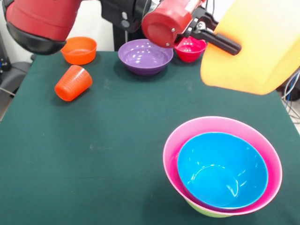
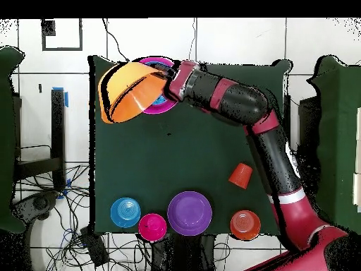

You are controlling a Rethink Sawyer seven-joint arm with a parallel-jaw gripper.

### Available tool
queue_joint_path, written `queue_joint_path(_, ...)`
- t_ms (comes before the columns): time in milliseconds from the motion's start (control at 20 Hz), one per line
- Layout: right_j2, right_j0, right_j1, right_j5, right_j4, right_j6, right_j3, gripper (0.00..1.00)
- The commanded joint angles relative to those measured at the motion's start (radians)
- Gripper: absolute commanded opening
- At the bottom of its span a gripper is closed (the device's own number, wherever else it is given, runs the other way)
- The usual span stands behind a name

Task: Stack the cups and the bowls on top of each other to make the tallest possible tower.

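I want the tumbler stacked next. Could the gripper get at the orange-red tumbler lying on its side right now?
Probably not yet: the gripper is shut on the large orange plastic bowl. The orange-red translucent plastic tumbler itself lies unobstructed on the green table.

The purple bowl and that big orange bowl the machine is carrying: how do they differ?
The purple bowl sits upright on the green table, untouched; the big orange bowl hangs in the air, tipped on its side and held at its rim by the gripper. The orange bowl looks clearly wider in the overhead view. Colours differ too. Both are round, glossy and empty.
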Motion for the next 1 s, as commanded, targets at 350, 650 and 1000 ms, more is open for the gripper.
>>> queue_joint_path(350, -0.084, 0.080, 0.087, 0.155, 0.069, -0.432, -0.188, 0.00)
queue_joint_path(650, -0.051, 0.084, 0.151, 0.135, 0.103, -0.522, -0.190, 0.00)
queue_joint_path(1000, -0.018, 0.091, 0.212, 0.155, 0.157, -0.620, -0.205, 0.00)
